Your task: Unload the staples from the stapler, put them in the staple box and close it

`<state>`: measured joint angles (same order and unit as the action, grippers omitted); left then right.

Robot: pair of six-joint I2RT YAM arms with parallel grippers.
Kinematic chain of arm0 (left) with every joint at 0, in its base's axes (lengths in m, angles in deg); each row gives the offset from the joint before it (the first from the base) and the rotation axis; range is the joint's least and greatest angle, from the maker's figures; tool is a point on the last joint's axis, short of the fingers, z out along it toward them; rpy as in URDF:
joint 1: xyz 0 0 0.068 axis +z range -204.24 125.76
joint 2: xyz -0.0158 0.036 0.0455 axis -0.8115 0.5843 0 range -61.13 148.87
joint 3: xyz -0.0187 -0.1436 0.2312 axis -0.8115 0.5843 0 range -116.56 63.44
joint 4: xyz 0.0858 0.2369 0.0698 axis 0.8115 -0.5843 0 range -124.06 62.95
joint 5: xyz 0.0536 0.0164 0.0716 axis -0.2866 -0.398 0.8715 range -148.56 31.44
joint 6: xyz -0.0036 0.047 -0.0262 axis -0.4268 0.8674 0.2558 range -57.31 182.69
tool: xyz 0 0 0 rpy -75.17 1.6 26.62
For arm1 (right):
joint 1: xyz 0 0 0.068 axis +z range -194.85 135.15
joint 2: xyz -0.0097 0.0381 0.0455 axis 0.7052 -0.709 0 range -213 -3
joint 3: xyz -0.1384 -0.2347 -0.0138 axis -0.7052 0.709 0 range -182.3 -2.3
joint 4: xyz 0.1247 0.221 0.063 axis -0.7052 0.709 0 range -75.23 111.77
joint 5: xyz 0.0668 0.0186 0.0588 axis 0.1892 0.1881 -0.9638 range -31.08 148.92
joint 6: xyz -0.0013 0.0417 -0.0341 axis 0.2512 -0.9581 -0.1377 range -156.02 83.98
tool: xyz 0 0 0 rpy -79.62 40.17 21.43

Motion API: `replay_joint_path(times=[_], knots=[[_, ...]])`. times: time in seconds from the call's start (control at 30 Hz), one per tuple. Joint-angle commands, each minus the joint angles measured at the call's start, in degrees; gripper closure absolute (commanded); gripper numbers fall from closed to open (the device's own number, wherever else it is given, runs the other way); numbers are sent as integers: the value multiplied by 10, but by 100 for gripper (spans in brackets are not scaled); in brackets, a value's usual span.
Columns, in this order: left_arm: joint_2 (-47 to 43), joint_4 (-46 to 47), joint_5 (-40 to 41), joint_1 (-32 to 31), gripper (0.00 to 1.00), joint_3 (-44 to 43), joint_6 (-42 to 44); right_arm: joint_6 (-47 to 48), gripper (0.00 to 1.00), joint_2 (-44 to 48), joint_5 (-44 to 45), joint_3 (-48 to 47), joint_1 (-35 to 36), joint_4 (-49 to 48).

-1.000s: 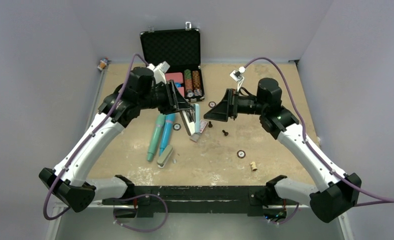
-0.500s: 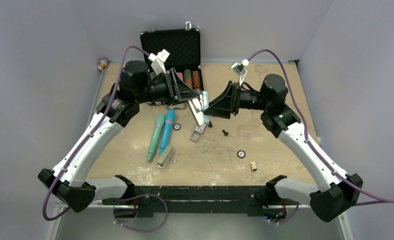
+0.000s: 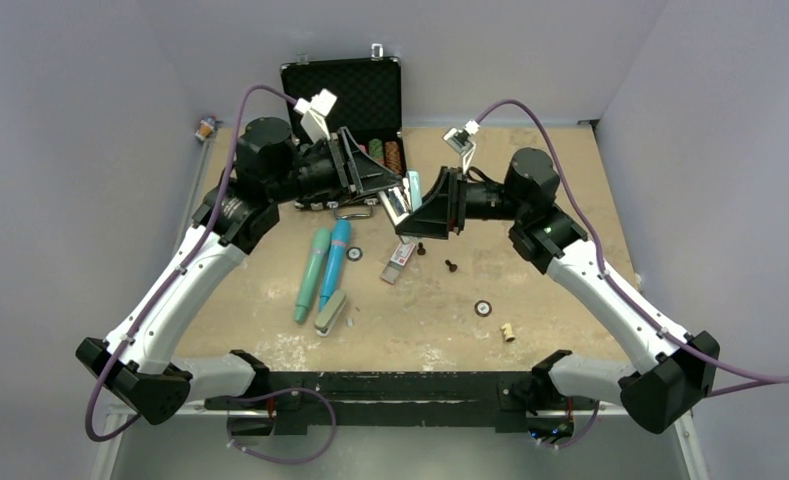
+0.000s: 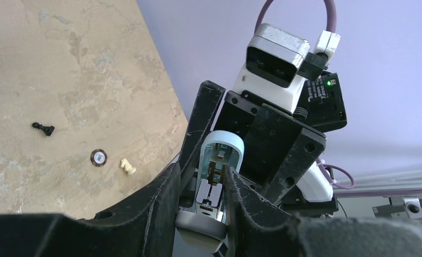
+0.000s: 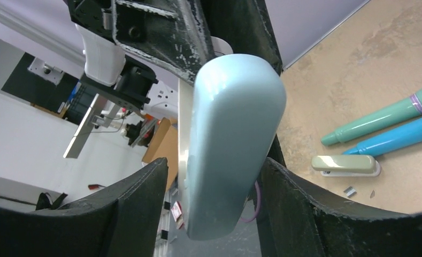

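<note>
Stapler (image 3: 411, 190) was off the table, held up just in front of the case (image 3: 341, 95), toward its right corner. Left gripper (image 4: 202, 184) was clenched on its lower end, with the metal inside showing. Right gripper (image 5: 214, 166) straddled the pale blue top. One finger looked to be touching and a slit showed at the other, so a grip could not be told. Two pens (image 3: 311, 270) lay in front of the case.

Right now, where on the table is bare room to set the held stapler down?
Bare: the near strip between the small grey-green stapler and the pale chess piece; also the far right corner beyond the right arm. Crowded: the middle, with markers, black pawns and a poker chip, and the open case at the back.
</note>
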<state>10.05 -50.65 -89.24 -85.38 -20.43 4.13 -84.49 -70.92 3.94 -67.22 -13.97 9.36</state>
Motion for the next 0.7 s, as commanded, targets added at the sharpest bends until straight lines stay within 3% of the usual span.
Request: replay_joint_path(times=[0.0,0.1,0.27,0.37,0.47,0.5,0.53,0.67], knots=[[-18,44,-6,4,100,-12,-11,-8,33,-9,6,-27,15,-32],[-25,43,-1,3,100,-8,-5,-10,45,-14,11,-28,24,-35],[-31,35,0,3,100,-8,6,-12,99,-14,17,-25,27,-37],[-36,21,6,3,97,-6,16,-8,100,-10,18,-25,27,-32],[-37,-43,30,3,38,-23,50,7,100,-6,28,-30,27,-7],[-40,-66,39,3,14,-28,62,16,100,-5,32,-34,27,7],[-43,-90,53,3,2,-32,77,26,100,-6,38,-39,27,25],[-72,-201,124,12,0,-50,147,65,100,-11,76,-58,26,106]])
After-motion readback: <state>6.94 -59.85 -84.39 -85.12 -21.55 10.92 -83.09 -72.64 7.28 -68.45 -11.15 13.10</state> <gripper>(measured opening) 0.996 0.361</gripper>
